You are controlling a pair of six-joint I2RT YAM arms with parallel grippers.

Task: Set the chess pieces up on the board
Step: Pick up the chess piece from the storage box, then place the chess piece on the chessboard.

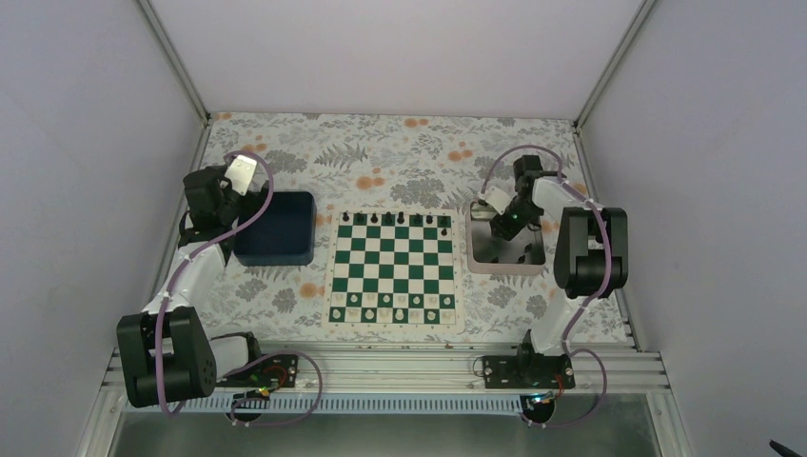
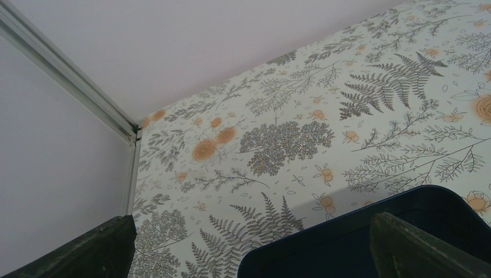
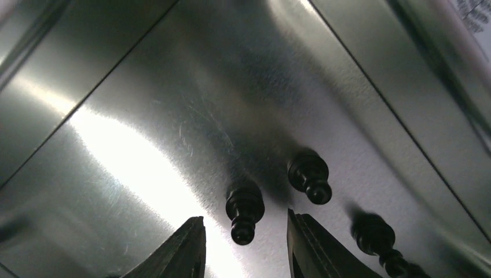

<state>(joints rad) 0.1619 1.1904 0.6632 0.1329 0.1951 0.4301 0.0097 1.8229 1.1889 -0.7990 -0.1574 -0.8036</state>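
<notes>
Black chess pieces [image 1: 388, 219] in two places: one row standing along the far rank of the board [image 1: 392, 259], several more loose on the floor of the silver tray [image 1: 504, 270] just right of the board. Board flat at mid-table, green and white squares, white pieces [image 1: 400, 313] filling its two near ranks. Inside the tray, from the right wrist: first pawn [image 3: 245, 205] directly ahead of the right gripper [image 3: 244, 223], its head in the gap between the fingertips; second pawn [image 3: 310, 176] a little beyond and to the right; third pawn [image 3: 375, 234] close by the right-hand fingertip, blurred. Standing or lying, cannot tell. Right gripper partly open, clear space on each side of the first pawn's head, no contact visible, nothing held. Tray walls rising just beyond the pawns. Out to the left, dark blue bin [image 1: 276, 249] just beside the board's left edge, between board and left arm. Left gripper [image 2: 252, 220] well apart from the board, hovering over the bin's far left corner, fingers [image 2: 87, 252] spread wide, nothing held, only floral tablecloth [image 2: 289, 139] and the bin's rim showing between them.
</notes>
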